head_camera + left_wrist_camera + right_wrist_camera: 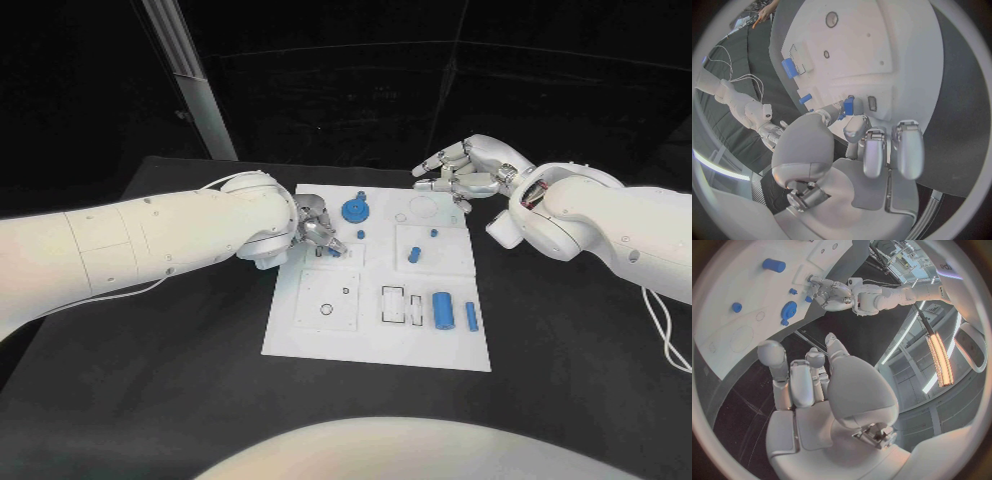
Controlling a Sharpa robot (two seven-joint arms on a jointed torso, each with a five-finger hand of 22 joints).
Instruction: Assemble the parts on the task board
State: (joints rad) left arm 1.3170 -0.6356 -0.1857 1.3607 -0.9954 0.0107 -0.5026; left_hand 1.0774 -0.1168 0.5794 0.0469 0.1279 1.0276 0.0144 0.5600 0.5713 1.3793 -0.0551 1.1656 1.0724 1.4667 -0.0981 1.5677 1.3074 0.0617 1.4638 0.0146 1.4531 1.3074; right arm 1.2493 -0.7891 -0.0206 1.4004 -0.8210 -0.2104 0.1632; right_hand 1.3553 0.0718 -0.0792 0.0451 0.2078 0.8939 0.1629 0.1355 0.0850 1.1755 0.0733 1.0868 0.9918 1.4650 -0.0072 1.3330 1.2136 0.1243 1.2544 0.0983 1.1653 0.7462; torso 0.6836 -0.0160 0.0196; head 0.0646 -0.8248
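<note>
Head view, board: I see the white task board [378, 330] lying in the middle of the black table [173, 380], long side running away from me, so both arms can reach it from either side.
Head view, left hand: my left hand [320, 236] sits over the board's left edge near the far end, fingers drawn together on a small blue part [335, 251]. I judge it is being held still above a seat in that region, which is why the wrist is tipped down.
Head view, right hand: my right hand [464, 172] hovers past the board's far right corner, fingers loosely curled and apart, nothing in them. It looks parked out of the way.
Head view, other parts: a blue gear [353, 212] lies near the far edge, a blue peg [415, 252] stands mid-board, and a blue cylinder [444, 312] lies by the right edge near the close end, beside a slimmer blue pin [472, 316].
Left wrist view, grasp: the small blue part [849, 106] is pinched between thumb and fingertips [856, 125] just above the board [898, 60]; the other fingers are curled in toward the palm.
Right wrist view, hand: my right hand [811, 390] is empty, fingers relaxed and slightly bent, well off the board [729, 295]. The gear [789, 310] and the cylinder [774, 264] rest on the board, and my left hand [831, 291] works at its edge.
</note>
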